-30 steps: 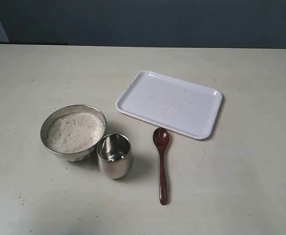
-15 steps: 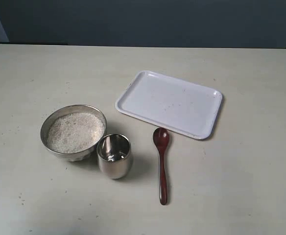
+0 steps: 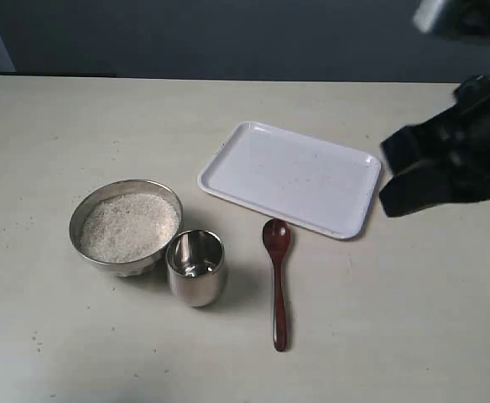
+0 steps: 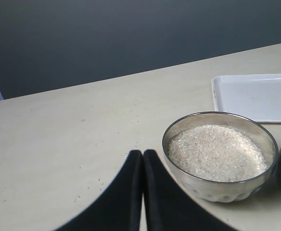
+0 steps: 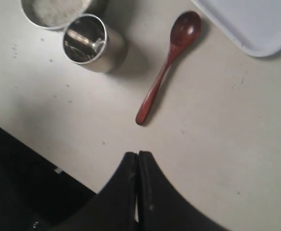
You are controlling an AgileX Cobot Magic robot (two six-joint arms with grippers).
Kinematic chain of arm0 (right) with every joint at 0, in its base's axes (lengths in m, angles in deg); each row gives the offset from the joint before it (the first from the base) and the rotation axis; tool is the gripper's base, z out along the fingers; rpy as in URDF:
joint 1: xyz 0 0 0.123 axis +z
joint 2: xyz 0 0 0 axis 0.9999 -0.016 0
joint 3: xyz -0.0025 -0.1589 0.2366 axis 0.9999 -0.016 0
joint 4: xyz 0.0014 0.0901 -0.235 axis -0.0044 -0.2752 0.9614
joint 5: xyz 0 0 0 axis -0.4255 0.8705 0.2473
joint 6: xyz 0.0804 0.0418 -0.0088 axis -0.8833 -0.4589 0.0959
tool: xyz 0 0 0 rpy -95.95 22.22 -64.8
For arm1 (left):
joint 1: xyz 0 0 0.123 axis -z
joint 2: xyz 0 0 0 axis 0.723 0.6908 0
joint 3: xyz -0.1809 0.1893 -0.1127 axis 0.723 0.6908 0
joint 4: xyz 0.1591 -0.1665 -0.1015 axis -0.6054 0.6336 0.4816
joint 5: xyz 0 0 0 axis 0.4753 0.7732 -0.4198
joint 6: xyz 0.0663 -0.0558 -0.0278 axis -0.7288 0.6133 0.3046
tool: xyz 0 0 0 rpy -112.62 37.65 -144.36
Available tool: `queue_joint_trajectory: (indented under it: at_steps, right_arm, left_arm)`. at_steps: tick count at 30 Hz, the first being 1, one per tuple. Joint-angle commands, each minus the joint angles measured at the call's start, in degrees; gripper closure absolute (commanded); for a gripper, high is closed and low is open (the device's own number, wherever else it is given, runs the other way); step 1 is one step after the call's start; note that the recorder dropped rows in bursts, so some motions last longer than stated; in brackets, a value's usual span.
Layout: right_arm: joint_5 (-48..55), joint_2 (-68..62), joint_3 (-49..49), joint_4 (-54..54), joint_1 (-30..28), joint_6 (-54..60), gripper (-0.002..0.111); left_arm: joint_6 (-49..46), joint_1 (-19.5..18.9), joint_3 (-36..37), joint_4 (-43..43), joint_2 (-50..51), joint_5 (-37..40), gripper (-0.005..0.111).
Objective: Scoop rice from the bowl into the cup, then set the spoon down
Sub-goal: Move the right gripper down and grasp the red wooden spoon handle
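In the exterior view the right arm is hanging, blurred, over the far right of the table, well apart from everything it needs. The spoon is lying flat between the cup and the white tray, with its oval end pointing towards the tray. The rice is filling the bowl close to the rim. The cup is sitting just beside the bowl (whether they are touching I cannot tell) and is looking empty.

In the left wrist view the left gripper is showing its two fingers pressed together with nothing between them, staying well above the table. The risk here is a sideways nudge: the bowl is so full that a knock would be sending grains over the edge.

In the right wrist view the right gripper is likewise closed tight and gripping nothing, looking down on the spoon's handle end. The main dangers are lying here. The fingers are needing to part before descending, or they will be pushing the slim handle along the table instead of catching it. A flat, thin handle is also inviting a scrape against the tabletop or a slipping pinch. Later, the cup's narrow mouth and light body are making spills and tipping likely.
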State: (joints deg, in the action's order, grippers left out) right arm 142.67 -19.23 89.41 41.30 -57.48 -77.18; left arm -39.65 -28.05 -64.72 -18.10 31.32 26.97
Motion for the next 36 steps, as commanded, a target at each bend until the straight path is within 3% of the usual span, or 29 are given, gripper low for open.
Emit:
queue_joint_trajectory:
  at_steps: [1,6,15,30,32,35,36]
  right_arm:
    - [-5.53,-7.59,0.25,9.23,10.25,-12.58,0.109]
    - [-13.41,-18.32,0.25,12.89,16.30,-13.49,0.109]
    - [-16.89,-33.09,0.25,14.08,17.16,-14.47,0.109]
    - [-21.48,-34.93,0.25,10.39,17.16,-14.88,0.109]
    - [-21.24,-35.17,0.25,10.00,17.16,-14.88,0.096]
    - [-22.44,-35.17,0.25,9.88,17.16,-14.88,0.057]
    - [-22.54,-35.17,0.25,9.88,17.16,-14.88,0.051]
  left_arm:
    - [0.13,0.13,-0.14,-0.12,-0.25,-0.85,0.106]
    - [0.13,0.13,-0.14,-0.12,-0.25,-0.85,0.106]
    - [0.13,0.13,-0.14,-0.12,-0.25,-0.85,0.106]
    - [0.13,0.13,-0.14,-0.12,-0.25,-0.85,0.106]
    - [0.13,0.13,-0.14,-0.12,-0.25,-0.85,0.106]
    - [0.13,0.13,-0.14,-0.12,-0.25,-0.85,0.106]
    - [0.13,0.13,-0.14,-0.12,-0.25,-0.85,0.106]
